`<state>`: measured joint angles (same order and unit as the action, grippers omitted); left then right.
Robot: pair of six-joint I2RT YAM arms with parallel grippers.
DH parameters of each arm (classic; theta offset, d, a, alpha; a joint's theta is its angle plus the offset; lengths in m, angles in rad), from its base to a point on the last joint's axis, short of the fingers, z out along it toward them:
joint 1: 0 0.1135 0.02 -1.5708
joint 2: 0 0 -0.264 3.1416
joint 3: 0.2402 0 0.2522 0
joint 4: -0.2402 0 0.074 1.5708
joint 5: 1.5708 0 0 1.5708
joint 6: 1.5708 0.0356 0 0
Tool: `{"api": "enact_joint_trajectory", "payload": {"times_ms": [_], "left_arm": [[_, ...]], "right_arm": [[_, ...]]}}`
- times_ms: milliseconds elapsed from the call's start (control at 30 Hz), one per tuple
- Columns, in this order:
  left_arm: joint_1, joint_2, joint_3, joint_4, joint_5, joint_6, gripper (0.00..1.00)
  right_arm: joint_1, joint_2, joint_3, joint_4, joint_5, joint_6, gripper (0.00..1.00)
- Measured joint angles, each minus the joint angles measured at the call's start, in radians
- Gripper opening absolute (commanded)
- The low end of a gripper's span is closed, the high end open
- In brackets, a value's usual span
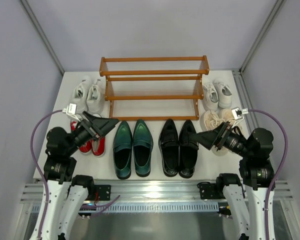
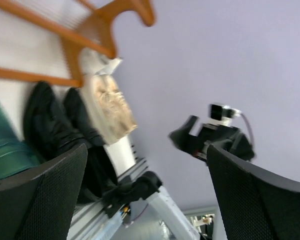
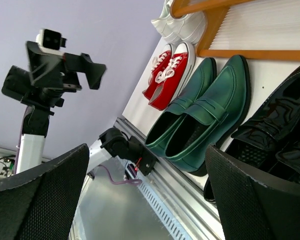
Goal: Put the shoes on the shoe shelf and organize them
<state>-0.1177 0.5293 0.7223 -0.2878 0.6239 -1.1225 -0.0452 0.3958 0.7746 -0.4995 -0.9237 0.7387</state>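
Red sneakers (image 1: 99,145) half hidden under left arm. Beige sneakers (image 1: 210,119) partly covered by right hand (image 3: 146,150). Left wrist view blurred; corner of shoe shelf (image 1: 154,87) and some shoes show there.

Shelf: orange-brown wood, two slatted tiers, rounded posts, at back of counter (image 1: 155,127).

All shoes on counter:
- white sneakers (image 1: 89,92) left of shelf
- second white pair (image 1: 216,93) right of shelf
- glossy green loafers (image 1: 132,148) and black loafers (image 1: 179,147) in front, toes toward shelf

Left hand (image 2: 146,149) and right hand both released, fingers spread wide, grasping nothing.
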Motion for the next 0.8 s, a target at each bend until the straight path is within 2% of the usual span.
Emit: {"api": "enact_joint_trajectory", "payload": {"times_ms": [67,233,300,400,533,667,700,800], "left_arm": [[-0.001,-0.055,-0.02,0.11,0.02,-0.086,1.0],[-0.001,0.002,-0.048,0.466,0.089,-0.293,1.0],[-0.001,0.008,-0.078,0.553,0.1,-0.33,1.0],[-0.001,0.007,-0.108,0.597,0.116,-0.313,1.0],[-0.004,0.025,-0.106,0.52,0.112,-0.201,1.0],[-0.016,0.077,-0.097,0.284,0.074,-0.024,1.0],[-0.017,0.091,-0.093,0.224,0.063,0.018,1.0],[-0.019,0.128,-0.076,0.063,0.015,0.127,1.0]], "right_arm": [[0.0,0.03,0.007,-0.004,-0.019,-0.008,0.97],[0.0,0.042,-0.043,0.015,-0.027,0.013,0.97],[0.0,0.028,-0.121,0.051,-0.026,0.047,0.97],[0.0,0.005,-0.185,0.045,-0.002,0.054,0.97],[0.002,0.018,-0.105,-0.094,0.106,-0.074,0.97],[0.043,0.106,-0.049,-0.222,0.248,-0.196,0.97],[0.068,0.12,-0.053,-0.239,0.287,-0.205,0.97],[0.297,0.198,-0.087,-0.311,0.489,-0.197,0.97]]}}
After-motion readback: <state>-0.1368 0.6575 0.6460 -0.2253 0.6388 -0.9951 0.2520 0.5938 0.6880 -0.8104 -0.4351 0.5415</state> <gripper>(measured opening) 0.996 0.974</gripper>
